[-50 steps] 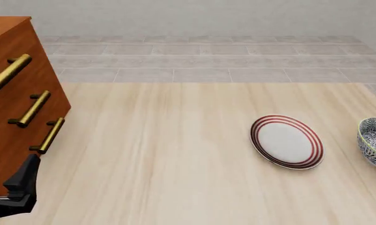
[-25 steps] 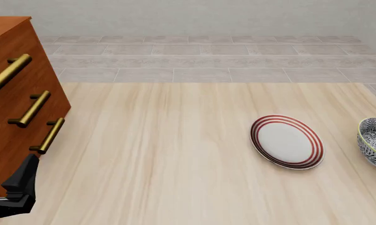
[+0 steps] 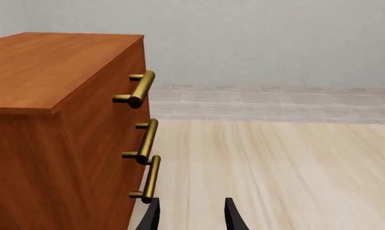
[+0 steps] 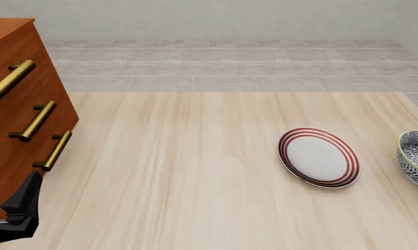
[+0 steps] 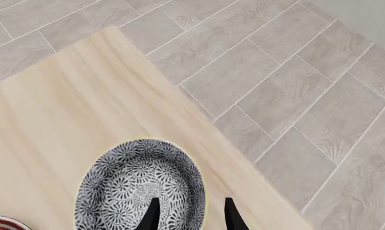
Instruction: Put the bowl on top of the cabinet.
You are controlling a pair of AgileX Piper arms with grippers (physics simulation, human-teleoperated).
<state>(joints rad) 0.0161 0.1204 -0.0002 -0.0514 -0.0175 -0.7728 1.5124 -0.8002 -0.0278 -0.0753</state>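
Patterned bowl [image 4: 416, 158] upright and empty on the tabletop [image 4: 194, 172], far right of the cabinet [image 4: 17, 104], beyond the red-ringed plate [image 4: 318, 157], right hand [image 5: 189, 213] spread open above the bowl's rim, holding nothing, left hand [image 3: 191, 215] open beside the cabinet's lowest handle, empty

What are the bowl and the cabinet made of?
The bowl looks like glazed ceramic: white with a dense dark blue flower pattern and a pale rim. The cabinet looks like reddish-brown wood, smooth, with grain lines showing. Its handles look like brass-coloured metal. These are simulator renders, so this is only the look.
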